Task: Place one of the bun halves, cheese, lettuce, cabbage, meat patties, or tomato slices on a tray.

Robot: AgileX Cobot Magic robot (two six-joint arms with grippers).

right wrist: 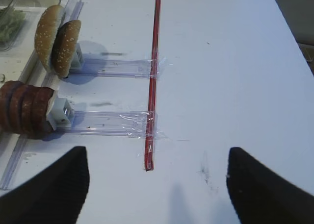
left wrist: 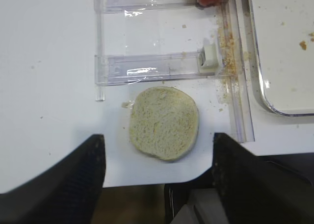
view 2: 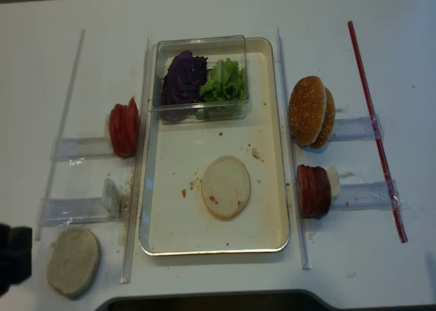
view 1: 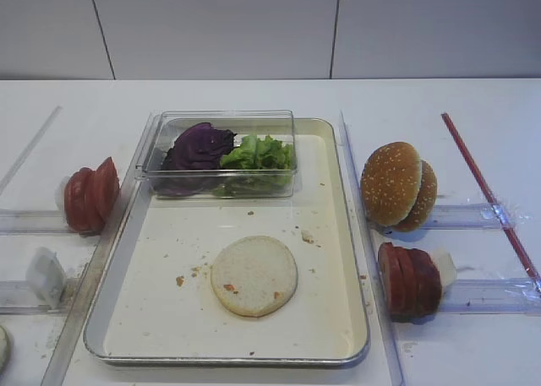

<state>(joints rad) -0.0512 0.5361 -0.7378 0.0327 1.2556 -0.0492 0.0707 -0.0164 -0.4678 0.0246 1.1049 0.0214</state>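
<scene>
Bright, even overhead light, soft faint shadows, mild glare on clear plastic, slightly blurred wrist views.

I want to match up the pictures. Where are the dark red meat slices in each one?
Exterior high: meat patties, right of the tray, lower right.
Right wrist: meat patties, left edge, middle.
Left wrist: not in it.
Exterior high realsense: meat patties, right of the tray.
Shared landmark: the sesame buns next to them.

The white surface carries the tray at centre, clear plastic racks on both sides, one bun half lower left, and a red strip at right.
</scene>
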